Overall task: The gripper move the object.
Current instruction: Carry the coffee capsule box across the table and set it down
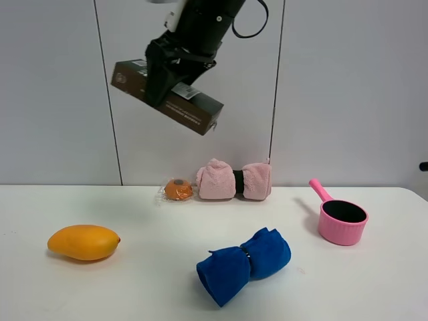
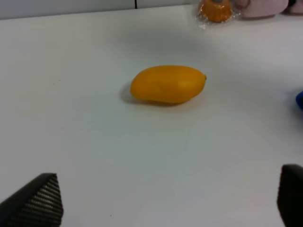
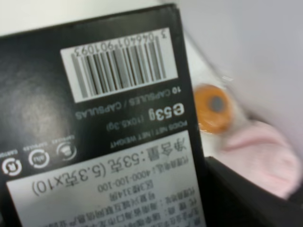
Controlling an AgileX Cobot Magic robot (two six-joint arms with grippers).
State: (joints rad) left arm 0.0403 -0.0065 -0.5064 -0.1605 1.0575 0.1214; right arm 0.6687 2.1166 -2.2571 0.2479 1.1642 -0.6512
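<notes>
- Exterior high: the right gripper [image 1: 159,83] is clamped on the tilted carton [image 1: 197,112], high above the table [image 1: 154,281]. This looks like mid-carry; the next move calls for lowering it clear of the mango [image 1: 83,242].
- Left wrist: the left fingers [image 2: 40,201] are wide apart and hold nothing, with the mango [image 2: 168,84] ahead. No carton shows here.
- Right wrist: only here does the carton [image 3: 94,118] show its barcode label [image 3: 118,64] close up.

The table [image 1: 147,294] carries five loose things: one yellow mango [image 1: 83,242], one small orange item in clear wrap [image 1: 178,190], one pink pot [image 1: 342,224] with a single handle, and two rolled towels, namely one blue towel [image 1: 244,266] and one pink towel [image 1: 215,182] (each cinched by one dark band). Up in the air there is one dark carton [image 1: 195,112], and the right wrist view shows one barcode [image 3: 118,61] printed on it. The high view shows one black arm, ending in one right gripper [image 1: 164,75]. The left wrist view shows two dark fingertips [image 2: 35,203] of the left gripper [image 2: 163,198].
</notes>
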